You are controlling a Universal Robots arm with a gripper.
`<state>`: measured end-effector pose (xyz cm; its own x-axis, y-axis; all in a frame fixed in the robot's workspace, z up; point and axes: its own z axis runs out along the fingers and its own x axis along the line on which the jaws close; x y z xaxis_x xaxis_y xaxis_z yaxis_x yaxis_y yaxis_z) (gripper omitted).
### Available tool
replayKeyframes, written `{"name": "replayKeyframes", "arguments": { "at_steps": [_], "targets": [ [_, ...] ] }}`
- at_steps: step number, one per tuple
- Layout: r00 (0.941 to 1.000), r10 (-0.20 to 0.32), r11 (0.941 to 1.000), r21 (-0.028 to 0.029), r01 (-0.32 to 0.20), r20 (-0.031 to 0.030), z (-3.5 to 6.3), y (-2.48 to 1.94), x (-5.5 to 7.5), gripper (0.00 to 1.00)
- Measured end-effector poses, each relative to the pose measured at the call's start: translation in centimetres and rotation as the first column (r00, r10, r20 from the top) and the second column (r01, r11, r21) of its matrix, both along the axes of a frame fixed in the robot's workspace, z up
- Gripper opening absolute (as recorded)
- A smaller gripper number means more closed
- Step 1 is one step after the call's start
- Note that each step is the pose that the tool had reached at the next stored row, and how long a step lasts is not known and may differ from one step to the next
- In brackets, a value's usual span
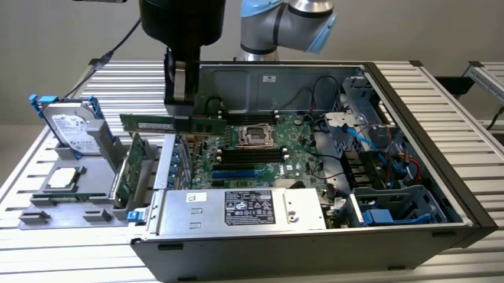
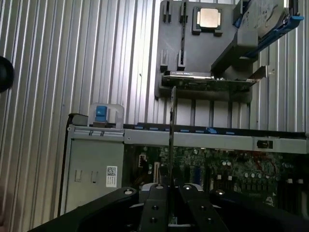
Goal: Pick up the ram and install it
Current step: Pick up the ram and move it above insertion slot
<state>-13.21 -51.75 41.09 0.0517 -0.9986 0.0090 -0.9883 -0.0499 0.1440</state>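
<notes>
Holding ram (image 1: 146,122), edge-up, long axis horizontal

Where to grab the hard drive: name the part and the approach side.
Probably its free upper end, pinched across the two broad faces, coming from above along its lean. The hard drive stands on edge, tilted, its lower part sunk in the gray holder, blue rails on its sides.
</notes>
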Motion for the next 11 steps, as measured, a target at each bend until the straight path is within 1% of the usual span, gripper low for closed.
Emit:
{"name": "replayKeyframes", "arguments": {
  "at_steps": [4,5,6,7,8,11],
  "targets": [
    [0.9989,0.0,1.0,0.0,0.0,0.046,-0.01,0.31,0.5,0.14],
    [0.9984,0.0,1.0,0.0001,0.0,0.0568,-0.01,0.41,0.6,0.14],
    [0.9978,0.0,1.0,0.0001,0.0,0.0657,-0.03,0.56,0.8,0.14],
    [0.9975,0.0,1.0,0.0,0.0,0.0703,-0.07,0.78,1.0,0.14],
    [0.9974,0.0,1.0,0.0,0.0,0.0719,-0.14,1.05,1.3,0.14],
    [0.9973,0.0,1.0,-0.0023,0.0,0.0733,-0.41,1.94,2.3,0.14]
  ]
}}
